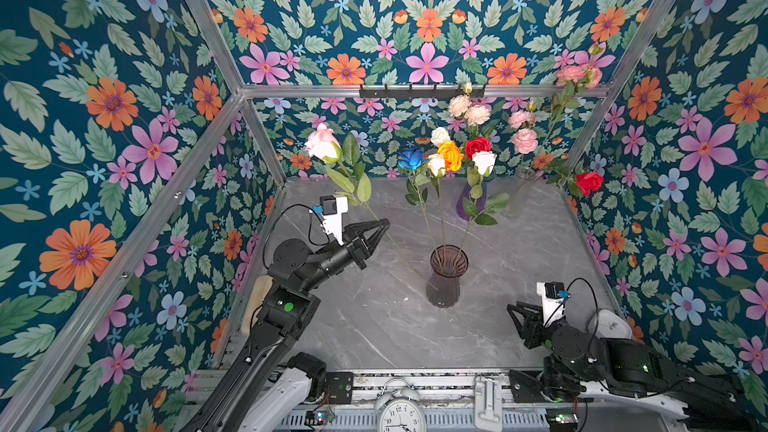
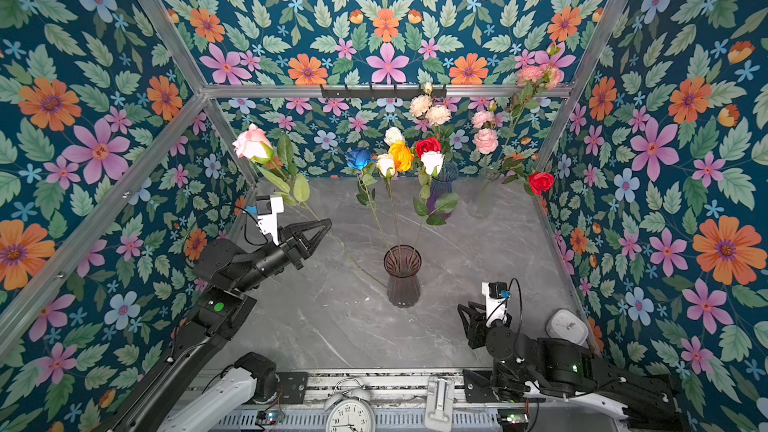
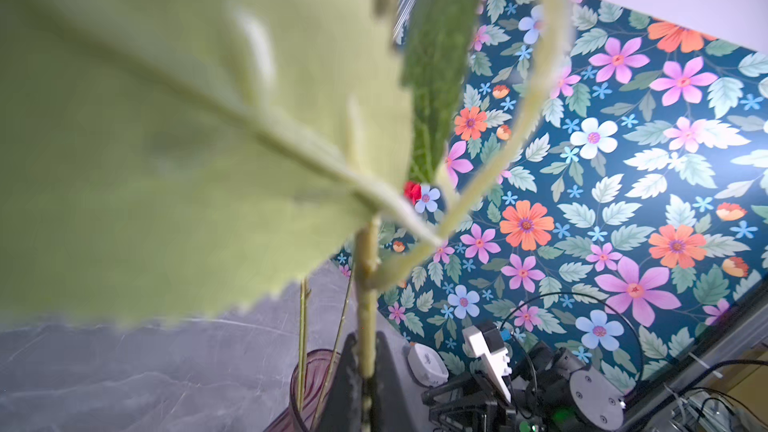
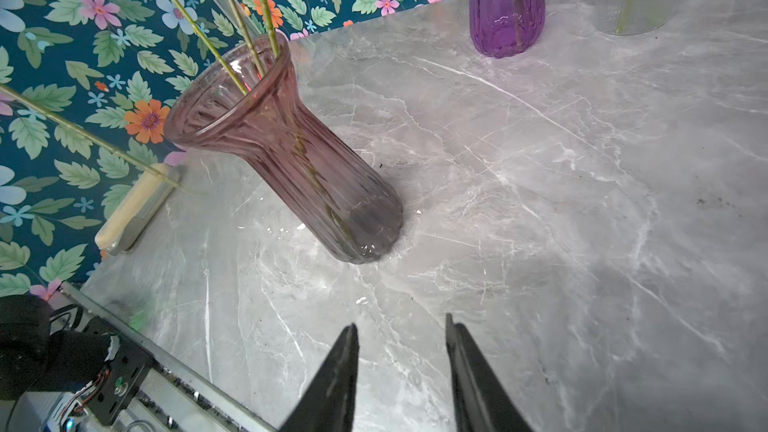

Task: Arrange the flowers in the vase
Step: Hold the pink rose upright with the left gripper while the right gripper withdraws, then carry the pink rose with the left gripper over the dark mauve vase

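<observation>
nearest of all, an alarm clock (image 1: 401, 414) sits at the front edge. just past it, on the right, the right gripper (image 4: 401, 322) hangs low over the grey table (image 1: 374, 326). its two fingers are apart and nothing is between them.

on the left, the left gripper (image 1: 385, 224) is up in the air. its fingers are squeezed tight on the green stem of a pink rose (image 1: 322, 144). the rose leans up and away to the left. the bottom of its stem points down at the table, just beside the brown-pink vase (image 1: 446, 280) and outside it.

that vase stands upright in the middle of the table. three stems are in it: a blue rose (image 1: 411, 158), a cream rose (image 1: 436, 164) and a white rose (image 1: 484, 161).

farther back, near the wall, is a purple vase (image 1: 467, 205) with a red rose (image 1: 477, 147) and a yellow-orange rose (image 1: 451, 155). beside it is a clear vase (image 1: 524, 195) with pink ruffled flowers (image 1: 524, 141). a second red rose (image 1: 589, 182) hangs out to its right.
</observation>
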Controlling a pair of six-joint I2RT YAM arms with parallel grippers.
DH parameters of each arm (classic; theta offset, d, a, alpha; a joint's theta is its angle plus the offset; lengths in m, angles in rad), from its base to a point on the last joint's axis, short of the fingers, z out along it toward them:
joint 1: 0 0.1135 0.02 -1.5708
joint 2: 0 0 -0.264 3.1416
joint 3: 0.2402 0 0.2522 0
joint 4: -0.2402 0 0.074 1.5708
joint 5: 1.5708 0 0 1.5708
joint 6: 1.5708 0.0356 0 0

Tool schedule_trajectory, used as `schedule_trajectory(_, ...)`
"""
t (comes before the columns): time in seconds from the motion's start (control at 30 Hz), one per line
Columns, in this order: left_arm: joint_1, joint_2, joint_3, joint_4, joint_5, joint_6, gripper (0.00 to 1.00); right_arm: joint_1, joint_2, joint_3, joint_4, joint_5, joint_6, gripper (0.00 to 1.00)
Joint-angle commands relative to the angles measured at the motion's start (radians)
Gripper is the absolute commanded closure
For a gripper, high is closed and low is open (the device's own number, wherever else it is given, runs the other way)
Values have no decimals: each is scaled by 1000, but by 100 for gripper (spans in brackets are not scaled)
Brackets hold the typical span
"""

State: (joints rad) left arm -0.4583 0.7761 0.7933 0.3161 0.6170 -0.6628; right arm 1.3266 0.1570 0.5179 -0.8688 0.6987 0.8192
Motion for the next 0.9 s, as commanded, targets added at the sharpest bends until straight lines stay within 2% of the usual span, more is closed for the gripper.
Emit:
schedule_trajectory(0.0, 0, 18, 22, 136, 38, -37, 100, 0, -43, -16, 6, 36, -20, 62)
schedule_trajectory(0.13, 0, 55, 28, 207, 73, -60, 100, -1, -100, -69, 50, 50, -64, 59)
schedule_trajectory(0.27, 0, 103, 29, 261, 63, -82, 100, 0, -70, -132, 137, 44, -133, 57)
schedule_trajectory(0.33, -2, 125, 37, 292, 69, -90, 100, 0, -6, -150, 194, 24, -173, 56)
schedule_trajectory(0.43, -8, 158, 61, 323, 68, -89, 100, -2, 132, -179, 259, 51, -165, 49)
schedule_trajectory(0.53, -22, 184, 80, 346, 60, -71, 100, -3, 249, -157, 297, 37, -177, 48)
schedule_trajectory(0.63, -38, 208, 114, 307, 59, -23, 100, -4, 301, -150, 317, 35, -182, 48)
schedule_trajectory(0.73, -63, 223, 161, 217, 41, 53, 100, -4, 280, -156, 314, 41, -180, 48)
schedule_trajectory(0.87, -97, 230, 202, 141, 12, 121, 100, -6, 179, -180, 295, 40, -188, 46)
